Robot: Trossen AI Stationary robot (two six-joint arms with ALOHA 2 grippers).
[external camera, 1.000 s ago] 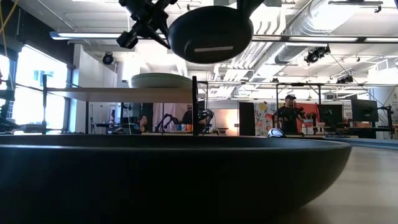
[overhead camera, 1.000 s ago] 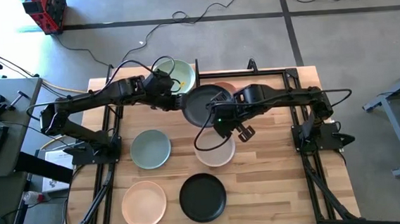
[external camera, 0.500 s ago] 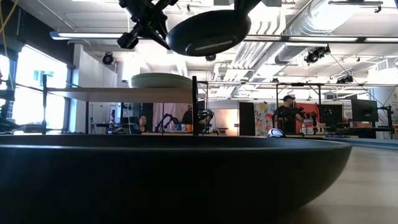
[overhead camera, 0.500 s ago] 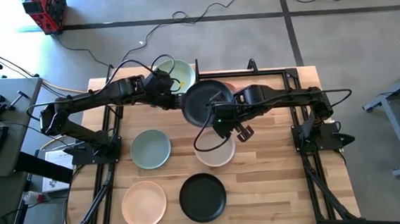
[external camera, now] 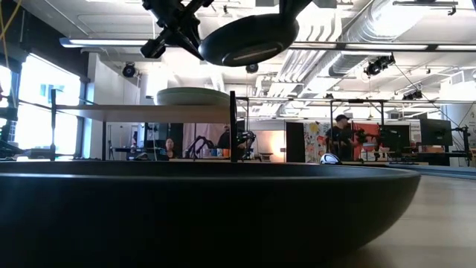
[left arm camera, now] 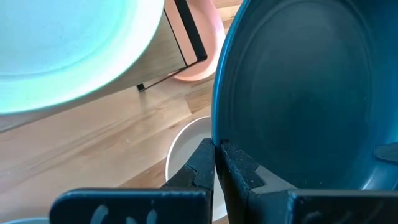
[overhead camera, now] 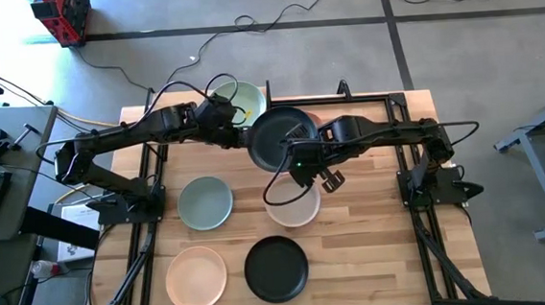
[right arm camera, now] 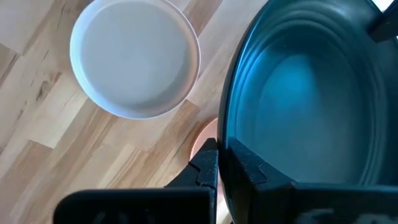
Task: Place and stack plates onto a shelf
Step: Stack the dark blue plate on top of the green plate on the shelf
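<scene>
Above the far middle of the table [overhead camera: 374,232], we see a black plate [overhead camera: 281,139] held in the air by both arms at once. The left gripper [left arm camera: 216,149] is clamped on its left rim and the right gripper [right arm camera: 219,155] on its near rim, each with its fingers pinched tight on the edge. In the low view the plate [external camera: 249,39] hangs tilted, higher than the shelf [external camera: 141,113] and just to its right.

On the shelf's right half sits a pale green plate [overhead camera: 245,101]; nothing lies in it. A pink plate [left arm camera: 196,50] shows at the shelf's right side, mostly hidden under the held one; we cannot tell whether it rests on the board.

On the tabletop lie four more plates, all empty and apart from each other: a beige plate [overhead camera: 293,205] below the held one, a blue-grey plate [overhead camera: 205,202] to its left, a peach plate [overhead camera: 196,276] at the near left, and a second black plate [overhead camera: 277,268] near the front edge.
</scene>
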